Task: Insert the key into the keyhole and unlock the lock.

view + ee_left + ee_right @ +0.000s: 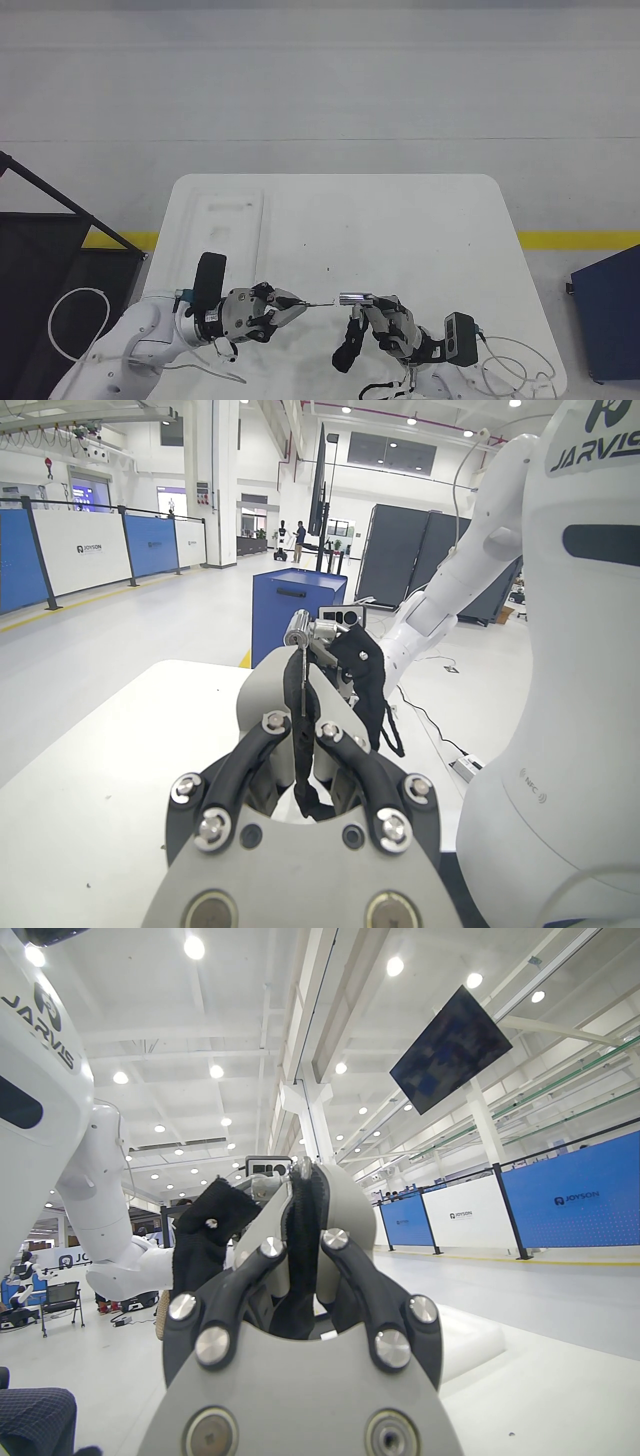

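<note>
A: Starting from the top, what is gripped?
B: The key (pixel 320 302) is pinched in the closed left gripper (pixel 300 303). The lock (pixel 352 298) is clamped by the right gripper (pixel 364 306), over the table (pixel 420 230).
A: And from the left wrist?
B: The key's tip is seen at the keyhole (pixel 298 640); depth of entry cannot be told.
A: From the right wrist?
B: The right jaws are seen closed tight around the lock.

Factory hall, high lit ceiling (pixel 240 1003), blue barrier panels (pixel 570 1228), yellow floor line (pixel 580 240)
</note>
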You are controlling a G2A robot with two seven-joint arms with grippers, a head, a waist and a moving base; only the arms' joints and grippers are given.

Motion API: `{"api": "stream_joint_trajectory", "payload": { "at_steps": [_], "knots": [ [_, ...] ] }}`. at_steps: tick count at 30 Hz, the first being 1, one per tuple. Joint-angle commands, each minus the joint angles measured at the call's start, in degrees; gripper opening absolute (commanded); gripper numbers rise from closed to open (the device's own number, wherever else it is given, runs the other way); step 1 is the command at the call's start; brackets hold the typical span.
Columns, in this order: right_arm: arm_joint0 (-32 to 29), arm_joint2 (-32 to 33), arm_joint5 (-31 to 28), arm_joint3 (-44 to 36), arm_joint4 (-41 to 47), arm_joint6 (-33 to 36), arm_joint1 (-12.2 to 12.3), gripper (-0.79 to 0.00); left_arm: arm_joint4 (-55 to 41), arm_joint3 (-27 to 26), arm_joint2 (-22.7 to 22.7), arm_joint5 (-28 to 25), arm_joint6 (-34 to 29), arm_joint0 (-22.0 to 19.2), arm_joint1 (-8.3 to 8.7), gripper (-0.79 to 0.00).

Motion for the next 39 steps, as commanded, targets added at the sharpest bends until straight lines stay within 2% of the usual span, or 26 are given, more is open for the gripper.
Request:
{"api": "stream_joint_trajectory", "payload": {
  "at_steps": [1,22,27,32,39],
  "knots": [
    [0.0,0.0,0.0,0.0,0.0,0.0,0.0,-0.785,0.37,0.61,0.87,0.0,-2.37,-1.03,0.28,-0.785],
    [0.0,0.0,0.0,0.0,0.0,0.0,0.0,-0.785,0.63,0.32,1.36,0.97,-3.14,-0.88,0.17,-0.785],
    [0.0,0.0,0.0,0.0,0.0,0.0,0.0,-0.785,-2.2,1.02,2.39,0.0,-3.08,-1.31,0.03,-0.785],
    [0.0,0.0,0.0,0.0,0.0,0.0,0.0,-0.785,-5.47,0.41,3.26,0.0,-3.39,-1.21,0.54,-0.785],
    [0.0,0.0,0.0,0.0,0.0,0.0,0.0,-0.785,-9.6,0.78,2.42,0.0,-3.83,-1.59,2.18,-0.785]
  ]
}}
